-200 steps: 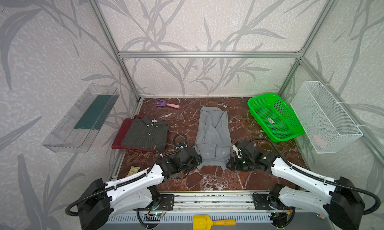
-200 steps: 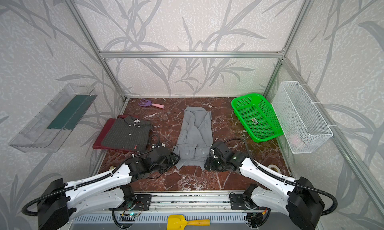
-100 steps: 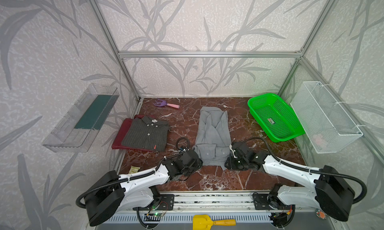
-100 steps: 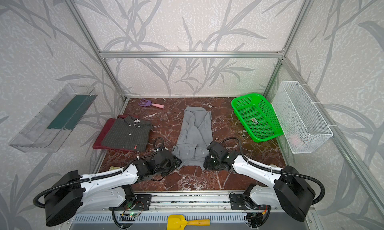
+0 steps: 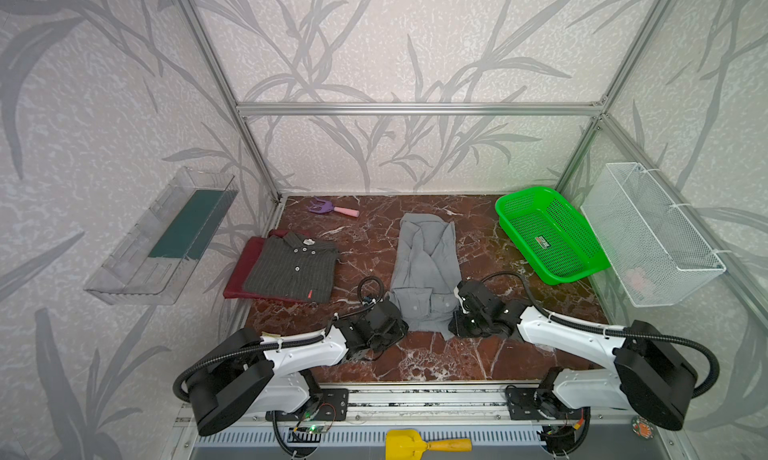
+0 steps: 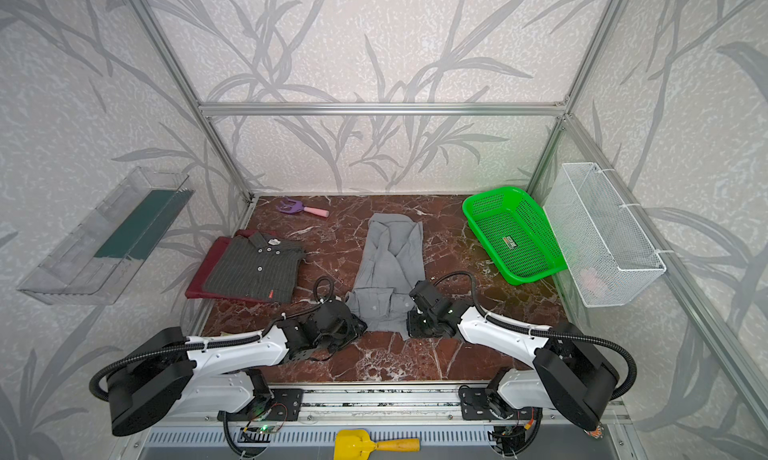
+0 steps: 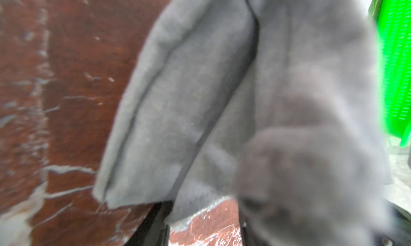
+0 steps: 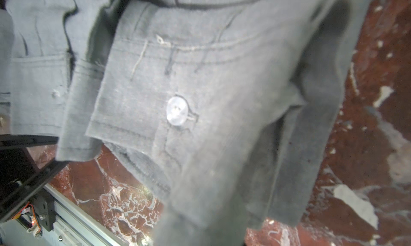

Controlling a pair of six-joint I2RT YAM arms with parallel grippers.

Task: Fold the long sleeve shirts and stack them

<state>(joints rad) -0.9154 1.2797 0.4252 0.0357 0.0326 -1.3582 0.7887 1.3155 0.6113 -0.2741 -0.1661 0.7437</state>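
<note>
- Lying nearest of all, in front of the arms' rail, is a yellow scoop [image 5: 415, 444] with an orange handle.
- Past the rail, the left gripper [image 5: 398, 324] sits low on the marble table [image 5: 436, 358] at the near left corner of the light grey shirt [image 5: 428, 262]. Its wrist view is mostly filled with blurred grey cloth, but both fingers show at the bottom edge with marble between them, so the claw is open.
- The right gripper [image 5: 456, 323] is at the shirt's near right corner, against the cloth. In its wrist view a buttoned cuff [image 8: 178, 89] hangs close over the lens and hides the fingers, so that claw's state cannot be told.
- The light grey shirt lies in the middle of the table as a narrow strip running near to far. Its sleeves are folded in, and the cuffs are at the near end between the two grippers.
- Left of it and well apart, the dark pinstriped shirt [image 5: 293, 266] rests folded with its collar at the far side. It lies on top of the folded maroon shirt [image 5: 239, 269], whose edge shows at the left.
- Right of the grey shirt, a green basket [image 5: 565, 229] sits at the table's far right.
- Near the far left corner lies a purple rake [image 5: 332, 207] with a pink handle.
- On the walls hang a white wire basket [image 5: 648, 229] at the right and a clear tray [image 5: 137, 262] at the left.
</note>
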